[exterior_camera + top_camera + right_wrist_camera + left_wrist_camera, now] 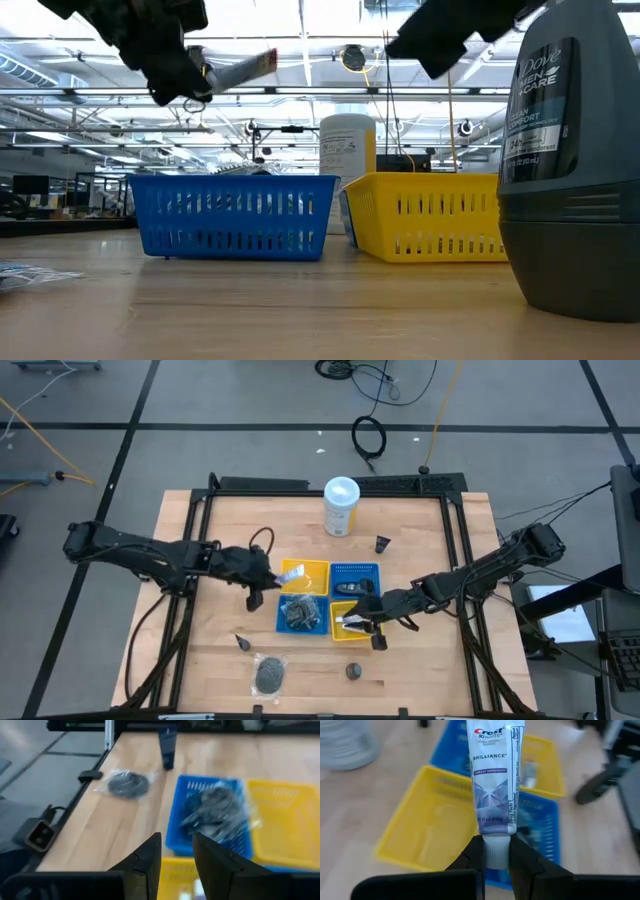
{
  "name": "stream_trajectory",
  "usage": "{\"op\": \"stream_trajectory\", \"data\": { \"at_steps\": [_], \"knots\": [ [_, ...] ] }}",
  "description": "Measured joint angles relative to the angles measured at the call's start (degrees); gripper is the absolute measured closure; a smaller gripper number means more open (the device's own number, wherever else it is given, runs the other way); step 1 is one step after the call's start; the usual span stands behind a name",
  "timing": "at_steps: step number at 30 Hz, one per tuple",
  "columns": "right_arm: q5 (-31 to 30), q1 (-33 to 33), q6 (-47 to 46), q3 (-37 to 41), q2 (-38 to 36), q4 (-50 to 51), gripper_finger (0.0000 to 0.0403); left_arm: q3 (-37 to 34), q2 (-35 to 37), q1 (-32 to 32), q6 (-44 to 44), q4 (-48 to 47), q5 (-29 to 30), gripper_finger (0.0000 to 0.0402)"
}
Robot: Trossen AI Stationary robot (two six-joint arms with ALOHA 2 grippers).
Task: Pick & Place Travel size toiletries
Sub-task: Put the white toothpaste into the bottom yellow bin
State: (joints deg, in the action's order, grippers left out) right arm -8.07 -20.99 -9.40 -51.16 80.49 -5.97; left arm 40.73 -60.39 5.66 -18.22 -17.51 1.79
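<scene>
My left gripper (268, 580) (496, 845) is shut on a white Crest toothpaste tube (291, 572) (240, 68) and holds it in the air above the far yellow tray (312, 568). My right gripper (358, 622) (176, 840) is open and hovers over the near yellow tray (345, 632), where something white lies. Dark mesh puffs (299, 613) (215, 810) fill the near blue tray. A bagged mesh puff (270, 673) (127, 784) and small black pieces (242, 642) (383, 544) lie on the table. My left gripper pinches the tube's white cap (496, 852) between its two fingers (472, 855). It comes at a slant from the table's left side. The tube (495, 775) is lifted clear and sticks out beyond the fingertips along their line, toward the trays.
Four trays stand two by two at the table's middle, with the far blue tray (355, 572) beside the yellow one. A tall white canister (341, 506) (347, 150) stands behind them. A dark grey deodorant (570, 160) (353, 671) stands near the table's near edge.
</scene>
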Motion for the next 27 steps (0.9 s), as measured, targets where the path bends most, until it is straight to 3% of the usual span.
{"op": "stream_trajectory", "data": {
  "at_steps": [4, 8, 15, 27],
  "knots": [
    [-5.5, 0.0, 4.2, 0.0, 0.0, -2.0, 0.0298, 0.0, -1.1, 3.7, 1.2, 4.7, -1.8, 0.0364],
    [-7.2, 0.3, 8.0, 0.0, 0.0, -4.6, 0.0298, 0.1, -3.3, 6.3, 1.4, 9.2, -2.0, 0.0364],
    [-7.1, 0.4, 14.6, 0.0, 0.0, -11.2, 0.0298, 0.1, -9.7, 8.7, 1.6, 18.7, -7.5, 0.0364],
    [-6.9, 0.4, 20.3, 0.0, 0.0, -12.1, 0.0298, 0.1, -18.5, 8.8, 1.6, 30.7, -14.4, 0.0364]
  ]
}}
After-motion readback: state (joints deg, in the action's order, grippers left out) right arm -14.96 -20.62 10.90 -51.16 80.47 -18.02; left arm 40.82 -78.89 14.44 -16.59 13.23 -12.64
